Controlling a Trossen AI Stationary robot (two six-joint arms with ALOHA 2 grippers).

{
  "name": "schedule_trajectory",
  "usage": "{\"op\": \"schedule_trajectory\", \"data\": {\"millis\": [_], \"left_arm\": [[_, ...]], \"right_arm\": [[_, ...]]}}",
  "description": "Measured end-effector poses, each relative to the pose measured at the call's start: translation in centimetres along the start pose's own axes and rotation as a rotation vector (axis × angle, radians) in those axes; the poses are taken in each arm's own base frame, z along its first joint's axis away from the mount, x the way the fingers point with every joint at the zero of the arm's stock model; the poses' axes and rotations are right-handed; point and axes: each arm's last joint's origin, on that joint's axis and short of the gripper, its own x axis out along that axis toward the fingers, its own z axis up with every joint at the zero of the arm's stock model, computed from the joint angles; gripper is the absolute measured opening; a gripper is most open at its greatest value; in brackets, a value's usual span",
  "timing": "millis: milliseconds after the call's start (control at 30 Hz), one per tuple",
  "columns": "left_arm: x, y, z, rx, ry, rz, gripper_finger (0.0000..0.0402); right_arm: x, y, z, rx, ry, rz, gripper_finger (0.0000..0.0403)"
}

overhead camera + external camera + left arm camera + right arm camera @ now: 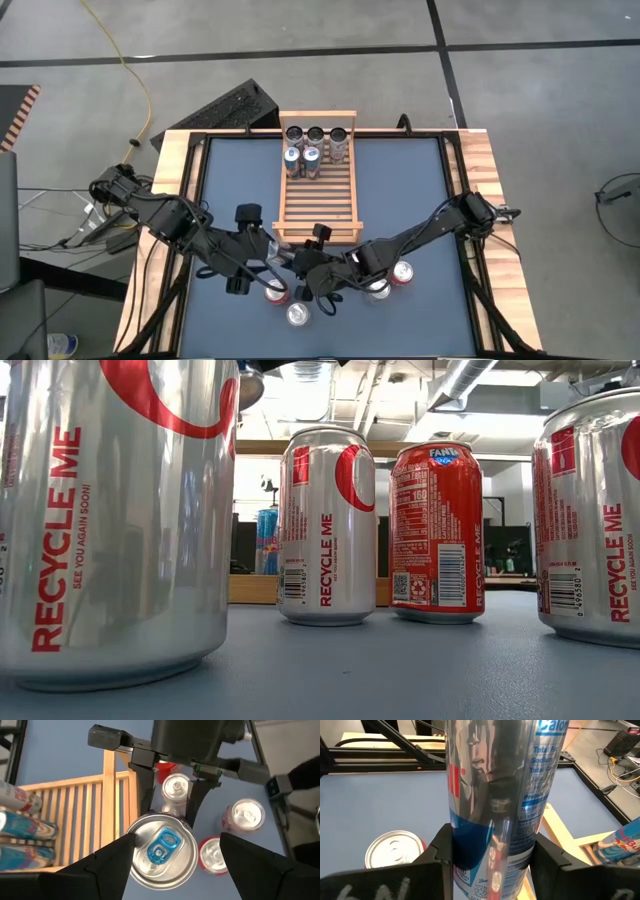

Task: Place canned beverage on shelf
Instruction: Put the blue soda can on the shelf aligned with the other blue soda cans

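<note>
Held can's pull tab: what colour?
Blue, on the silver can top; clearest in left wrist view.

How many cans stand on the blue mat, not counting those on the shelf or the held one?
4. Left pair, near the front of the blue mat: a red-sided can and a silver can before it. Right pair: a white-topped can and a red can. More may be hidden.

1. I see the blue-topped table point(420, 200) carrying the shelf point(318, 205) at its far middle.
2. Cans point(313, 147) rest on the shelf's far end.
3. Loose cans point(298, 314) stand on the table's near edge.
</note>
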Motion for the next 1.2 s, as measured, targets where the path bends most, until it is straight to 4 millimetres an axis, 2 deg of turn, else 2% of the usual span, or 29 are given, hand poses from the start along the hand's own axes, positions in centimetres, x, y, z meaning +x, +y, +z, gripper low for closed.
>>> {"op": "schedule_trajectory", "data": {"millis": [200,433,533,733,933,1067,1200], "left_arm": [[-0.2,-0.1,0.2,-0.061,0.003,-0.048,0.0286],[-2.4,0.2,1.7,-0.046,-0.093,-0.062,0.0286],[-2.9,0.2,1.7,-0.002,-0.105,-0.033,0.0286],[-2.6,0.3,1.0,0.058,-0.023,-0.037,0.0296],[-2.1,0.1,0.6,0.042,0.004,-0.063,0.0335],[-1.3,0.0,0.0,0.039,0.042,-0.046,0.0358],[-0.1,0.2,-0.7,0.046,0.068,0.037,0.0365]], "right_arm": [[0.0,0.1,0.0,-0.008,0.003,0.012,0.0153],[-0.1,0.0,0.3,-0.004,-0.007,0.04,0.0153],[-0.1,0.1,0.1,-0.013,0.005,0.042,0.0153],[-0.1,0.1,0.1,-0.009,0.007,0.041,0.0153],[0.2,-0.2,0.2,-0.006,0.006,0.028,0.0153],[0.2,-0.3,0.2,-0.005,0.005,0.028,0.0153],[0.2,-0.2,0.2,0.001,0.002,0.052,0.0153]]}}
